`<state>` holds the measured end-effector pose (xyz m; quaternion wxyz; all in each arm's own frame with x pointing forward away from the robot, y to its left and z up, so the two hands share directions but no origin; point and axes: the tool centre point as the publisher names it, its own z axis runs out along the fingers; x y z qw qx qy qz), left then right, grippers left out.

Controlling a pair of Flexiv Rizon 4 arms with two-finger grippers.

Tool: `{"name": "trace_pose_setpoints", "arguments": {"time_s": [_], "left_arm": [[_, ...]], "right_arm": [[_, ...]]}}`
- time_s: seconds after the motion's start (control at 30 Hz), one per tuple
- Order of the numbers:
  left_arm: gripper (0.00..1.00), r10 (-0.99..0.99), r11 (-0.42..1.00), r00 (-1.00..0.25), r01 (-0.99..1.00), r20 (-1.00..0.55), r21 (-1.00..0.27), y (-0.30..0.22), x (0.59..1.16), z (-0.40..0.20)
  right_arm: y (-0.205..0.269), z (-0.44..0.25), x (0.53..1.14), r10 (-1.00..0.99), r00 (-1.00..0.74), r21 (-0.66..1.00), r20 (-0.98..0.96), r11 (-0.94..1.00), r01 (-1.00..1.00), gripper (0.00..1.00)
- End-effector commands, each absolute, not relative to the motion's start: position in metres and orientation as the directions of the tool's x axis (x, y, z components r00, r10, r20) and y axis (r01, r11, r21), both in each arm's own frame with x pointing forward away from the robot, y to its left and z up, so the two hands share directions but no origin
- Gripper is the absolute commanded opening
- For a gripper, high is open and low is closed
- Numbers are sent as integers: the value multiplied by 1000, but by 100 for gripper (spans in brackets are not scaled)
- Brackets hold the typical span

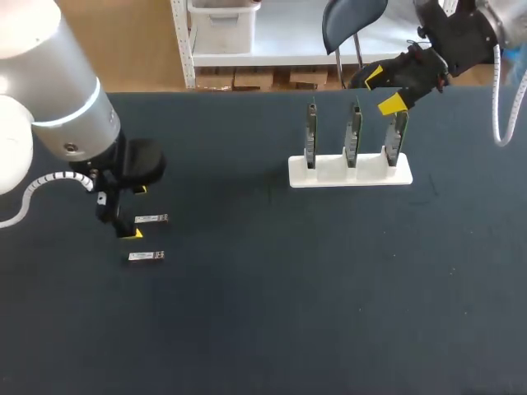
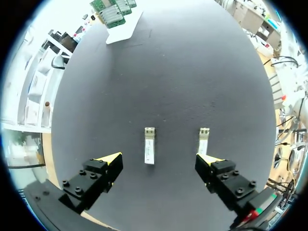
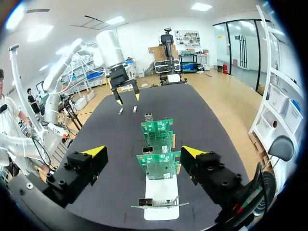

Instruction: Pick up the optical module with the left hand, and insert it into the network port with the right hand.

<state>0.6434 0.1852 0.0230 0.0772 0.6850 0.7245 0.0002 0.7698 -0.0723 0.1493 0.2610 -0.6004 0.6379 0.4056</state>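
Left end effector [image 2: 160, 158] over optical module [image 2: 149, 145]

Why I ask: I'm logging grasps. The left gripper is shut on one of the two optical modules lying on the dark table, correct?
Not quite. The left gripper is open, not shut. The left wrist view shows its fingers wide apart, with one optical module lying untouched between them and the second optical module just ahead of one finger. Both do lie on the dark table.

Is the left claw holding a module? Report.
No: the left claw is open, and the optical module between its fingers lies untouched.
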Motion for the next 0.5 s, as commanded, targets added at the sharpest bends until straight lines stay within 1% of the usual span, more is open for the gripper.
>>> {"name": "trace_pose_setpoints", "arguments": {"time_s": [0.03,0.17,0.5], "left_arm": [[100,994,57,-48,994,-95,91,183,655,16],[100,992,80,-72,994,-103,80,186,661,10],[100,993,87,-82,995,-84,57,185,667,-4]], "right_arm": [[-72,149,768,-554,-142,201,-821,-48,-978,100],[-72,149,768,-554,-142,201,-821,-48,-978,100],[-72,149,768,-554,-142,201,-821,-48,-978,100]]}}
